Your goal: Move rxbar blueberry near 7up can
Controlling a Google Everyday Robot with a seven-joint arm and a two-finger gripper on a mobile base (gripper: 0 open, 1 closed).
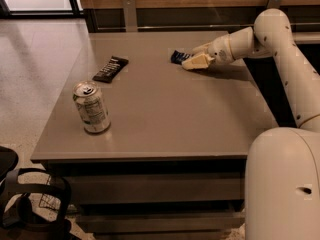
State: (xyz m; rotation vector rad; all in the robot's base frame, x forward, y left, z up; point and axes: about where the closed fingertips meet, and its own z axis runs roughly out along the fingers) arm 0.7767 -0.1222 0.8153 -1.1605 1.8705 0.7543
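Observation:
The rxbar blueberry [177,57] is a dark blue bar lying flat at the far middle of the grey table [165,109], partly covered by my gripper. My gripper [194,56] reaches in from the right, low over the table, with its pale fingers [198,61] on either side of the bar's right end. The 7up can [91,107] stands upright near the table's front left, far from the bar.
A black-wrapped bar [110,68] lies at the table's left, between the can and the far edge. My white arm [280,59] and base [282,184] fill the right side. A dark chair [20,204] stands at the lower left by the table's front.

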